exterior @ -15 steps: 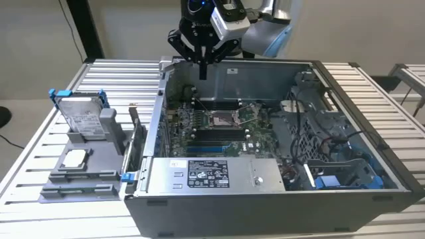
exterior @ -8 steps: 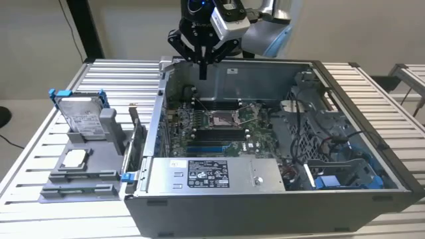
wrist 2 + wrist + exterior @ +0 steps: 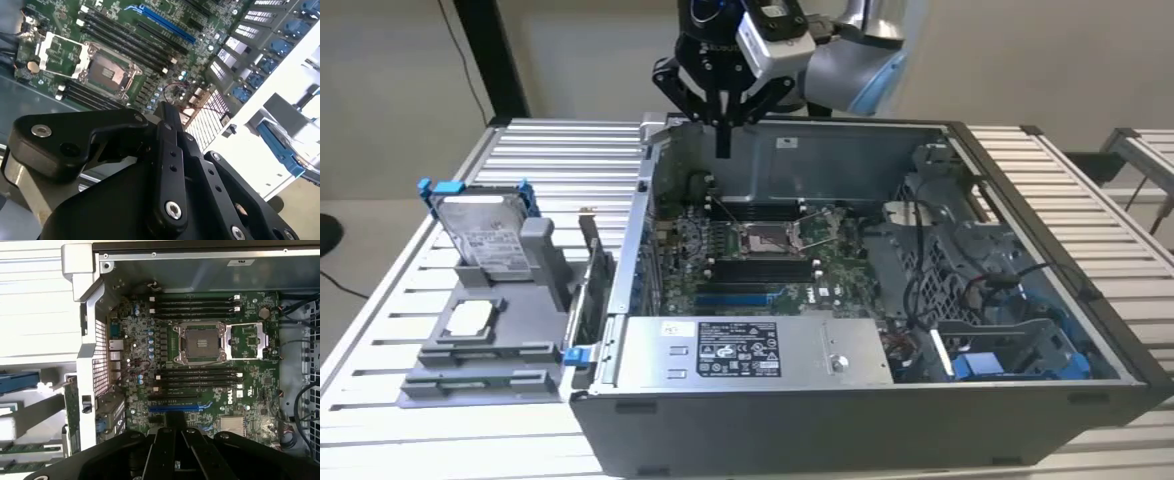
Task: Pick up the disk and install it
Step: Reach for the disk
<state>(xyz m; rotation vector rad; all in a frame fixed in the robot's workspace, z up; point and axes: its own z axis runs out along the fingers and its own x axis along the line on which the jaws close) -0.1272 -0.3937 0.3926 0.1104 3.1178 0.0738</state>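
Barely begun: disk (image 3: 480, 232) standing upright in the grey holder (image 3: 550, 262) at the left of the exterior view, on the table (image 3: 560, 150) beside the open computer case (image 3: 854, 410), untouched and uninstalled, with the hand (image 3: 723, 148) clenched on nothing at upper centre, above the motherboard (image 3: 747, 262).

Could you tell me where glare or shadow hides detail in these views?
First wrist view: the slatted table beside the computer case is blown out white. Second wrist view: the same glare beyond the case's rim, and the gripper is a dark mass. Exterior view: evenly lit, the disk shows without glare.
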